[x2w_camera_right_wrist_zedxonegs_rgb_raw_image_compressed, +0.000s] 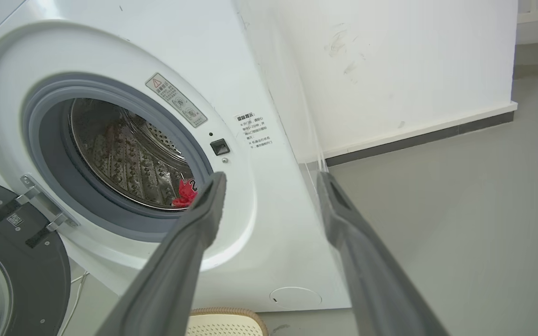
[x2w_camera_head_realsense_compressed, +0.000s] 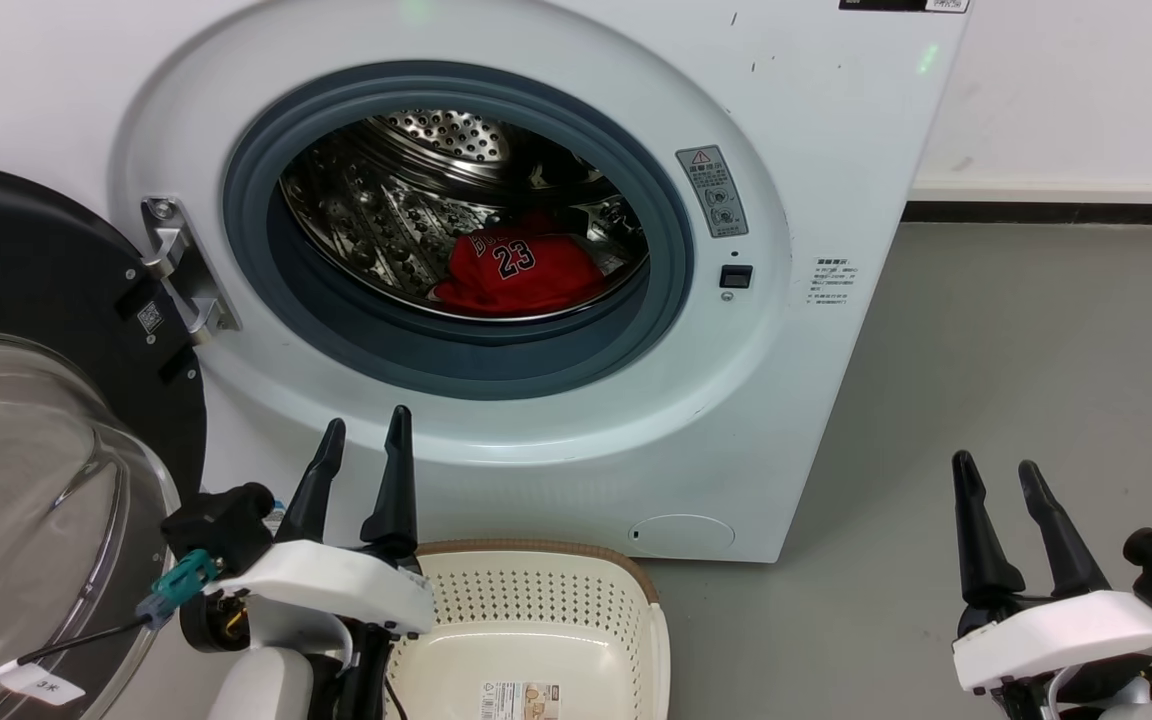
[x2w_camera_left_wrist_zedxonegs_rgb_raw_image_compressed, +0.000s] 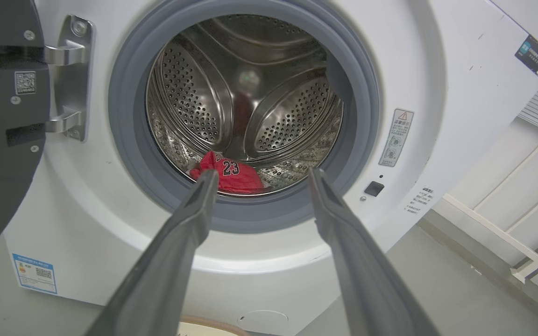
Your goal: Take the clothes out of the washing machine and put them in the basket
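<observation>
washing machine (x2w_camera_head_realsense_compressed: pixel 816 120): door (x2w_camera_head_realsense_compressed: pixel 26 300) is swung open off its left side, drum exposed. clothes (x2w_camera_head_realsense_compressed: pixel 516 272) = red jersey lying at the bottom of the drum. "23" reads clearly; the arched lettering above it is too small to make out.

basket (x2w_camera_head_realsense_compressed: pixel 536 548) sits on the floor (x2w_camera_head_realsense_compressed: pixel 1036 350) right against the machine's front, under the door opening. There's a printed sticker (x2w_camera_head_realsense_compressed: pixel 521 700) on its base, text illegible.

left claw (x2w_camera_head_realsense_compressed: pixel 368 420) hovers in front of the machine, below the opening and over the basket's left rim. Fingers are parted, nothing in them.

right claw (x2w_camera_head_realsense_compressed: pixel 996 463) is off the machine's right front corner, over the floor. Fingers also parted, nothing gripped.

Other labels:
- grey warning label (x2w_camera_head_realsense_compressed: pixel 712 190) with a red triangle, just right of the door ring
- black square latch (x2w_camera_head_realsense_compressed: pixel 735 276) under it
- small-print sticker (x2w_camera_head_realsense_compressed: pixel 831 280) further right, unreadable
- QR sticker (x2w_camera_head_realsense_compressed: pixel 150 317) on the door by the hinge
- blue QR sticker (x2w_camera_left_wrist_zedxonegs_rgb_raw_image_compressed: pixel 34 273) at the machine's lower left front
</observation>
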Controlling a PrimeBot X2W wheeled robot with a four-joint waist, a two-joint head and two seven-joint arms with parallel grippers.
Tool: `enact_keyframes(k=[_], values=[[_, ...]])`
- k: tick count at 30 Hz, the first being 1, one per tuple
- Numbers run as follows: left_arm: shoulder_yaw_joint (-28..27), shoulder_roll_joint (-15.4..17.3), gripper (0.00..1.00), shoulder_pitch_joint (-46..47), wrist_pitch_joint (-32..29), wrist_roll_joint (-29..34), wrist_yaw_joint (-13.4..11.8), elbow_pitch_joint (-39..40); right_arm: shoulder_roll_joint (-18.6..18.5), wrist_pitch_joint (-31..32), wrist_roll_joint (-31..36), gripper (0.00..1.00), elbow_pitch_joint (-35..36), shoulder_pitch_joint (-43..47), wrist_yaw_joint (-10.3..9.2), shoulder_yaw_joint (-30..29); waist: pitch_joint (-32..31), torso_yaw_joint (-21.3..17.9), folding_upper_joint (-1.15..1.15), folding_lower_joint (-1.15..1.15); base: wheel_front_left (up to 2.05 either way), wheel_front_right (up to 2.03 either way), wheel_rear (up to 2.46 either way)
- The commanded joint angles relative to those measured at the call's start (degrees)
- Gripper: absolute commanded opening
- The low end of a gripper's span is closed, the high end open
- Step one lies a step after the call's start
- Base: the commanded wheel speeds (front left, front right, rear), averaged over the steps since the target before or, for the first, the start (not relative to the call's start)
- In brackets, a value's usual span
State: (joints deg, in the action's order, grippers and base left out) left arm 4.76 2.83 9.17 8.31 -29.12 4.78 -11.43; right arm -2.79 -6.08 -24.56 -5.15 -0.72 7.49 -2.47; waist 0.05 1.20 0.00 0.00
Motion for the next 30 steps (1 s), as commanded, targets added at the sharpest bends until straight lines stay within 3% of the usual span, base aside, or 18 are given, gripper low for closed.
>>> enact_keyframes(k=[1, 12, 30], values=[[0.3, 0.3, 1.0, 1.4, 0.7, 2.1, -0.3, 0.1, -0.2, -0.2, 2.5, 1.0, 1.0, 0.2, 0.0, -0.2, 0.0, 0.0, 0.0, 0.0, 0.0, 0.0, 0.0], [1.7, 0.8, 1.0, 1.8, 2.5, 10.0, -1.3, -1.6, -0.2, -0.2, 11.1, 1.0, 1.8, 1.2, 0.0, -0.1, -0.2, 0.6, 0.0, 0.0, 0.0, 0.0, 0.0], [2.5, 1.4, 1.0, 1.9, 4.6, 18.3, -2.7, -3.1, -0.2, 0.7, 18.9, 1.0, 3.2, 2.1, -0.01, 0.4, -0.2, 1.1, 0.0, 0.0, 0.0, 0.0, 0.0]])
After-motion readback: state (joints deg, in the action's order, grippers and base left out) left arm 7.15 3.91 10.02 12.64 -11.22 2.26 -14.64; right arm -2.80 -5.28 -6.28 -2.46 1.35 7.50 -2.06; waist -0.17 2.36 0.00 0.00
